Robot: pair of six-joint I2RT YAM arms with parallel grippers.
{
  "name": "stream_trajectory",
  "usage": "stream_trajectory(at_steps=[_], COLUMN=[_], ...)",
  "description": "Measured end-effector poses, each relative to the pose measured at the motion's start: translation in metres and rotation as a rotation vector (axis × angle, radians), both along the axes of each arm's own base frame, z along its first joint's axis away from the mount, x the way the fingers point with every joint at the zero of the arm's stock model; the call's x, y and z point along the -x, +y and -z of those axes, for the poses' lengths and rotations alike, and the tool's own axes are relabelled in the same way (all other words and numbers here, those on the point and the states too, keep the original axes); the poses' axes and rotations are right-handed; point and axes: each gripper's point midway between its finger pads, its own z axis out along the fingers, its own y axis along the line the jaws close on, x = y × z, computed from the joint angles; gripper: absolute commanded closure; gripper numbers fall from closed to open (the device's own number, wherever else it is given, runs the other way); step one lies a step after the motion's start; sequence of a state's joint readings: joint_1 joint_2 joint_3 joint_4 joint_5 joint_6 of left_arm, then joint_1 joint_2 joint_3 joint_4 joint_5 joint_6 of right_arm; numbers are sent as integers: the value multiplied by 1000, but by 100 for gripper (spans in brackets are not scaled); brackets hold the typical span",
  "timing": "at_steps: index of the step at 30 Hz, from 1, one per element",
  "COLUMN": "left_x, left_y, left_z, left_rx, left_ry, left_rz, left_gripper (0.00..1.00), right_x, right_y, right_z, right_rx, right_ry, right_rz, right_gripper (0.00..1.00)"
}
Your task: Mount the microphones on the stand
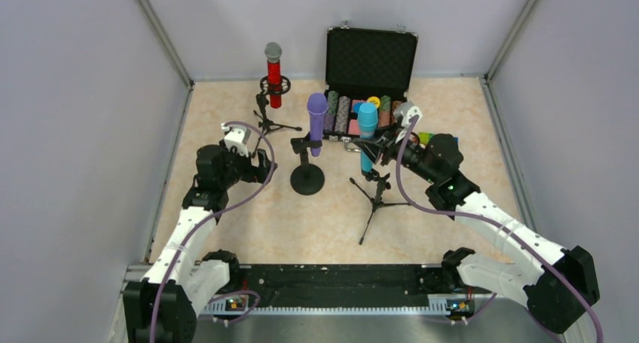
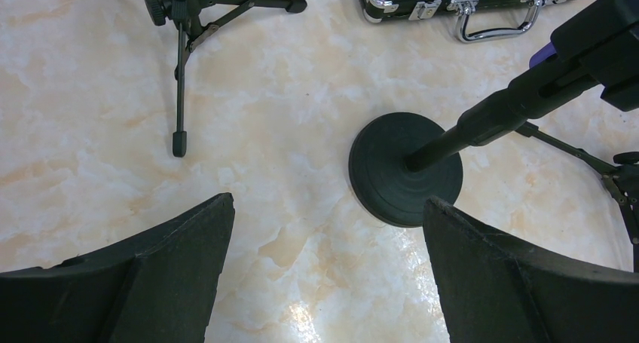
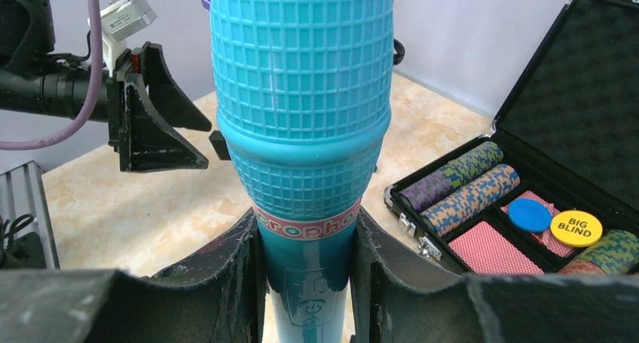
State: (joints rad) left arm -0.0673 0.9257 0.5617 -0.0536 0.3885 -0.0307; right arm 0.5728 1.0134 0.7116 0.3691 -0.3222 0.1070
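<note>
Tabletop (image 3: 151, 207): turquoise microphone (image 3: 301, 132) between right jaws

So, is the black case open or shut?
Open. The black case has its lid raised, and the poker chips inside are visible.

We're looking in on a robotics lab test cell here: plain grey wall panels (image 1: 83, 94) are boxing in a marble-patterned tabletop (image 1: 331, 222) on three sides. A left arm (image 1: 184, 234) and a right arm (image 1: 505, 230) are sitting bolted by a black rail (image 1: 331, 283) along the near edge.
</note>
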Motion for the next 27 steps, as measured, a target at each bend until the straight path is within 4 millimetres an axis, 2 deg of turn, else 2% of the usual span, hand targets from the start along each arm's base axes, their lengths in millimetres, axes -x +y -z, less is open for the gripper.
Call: stream_trajectory(at_steps=[27], left_x=[1], left_y=[-1], left_z=[0], left_rx=[3], left_ry=[0], left_rz=[7], left_gripper=[1], right_x=[-4], right_y=[-5], right_z=[7], right_rx=[-62], right_ry=[-40], right_rz=[40], right_gripper=[100])
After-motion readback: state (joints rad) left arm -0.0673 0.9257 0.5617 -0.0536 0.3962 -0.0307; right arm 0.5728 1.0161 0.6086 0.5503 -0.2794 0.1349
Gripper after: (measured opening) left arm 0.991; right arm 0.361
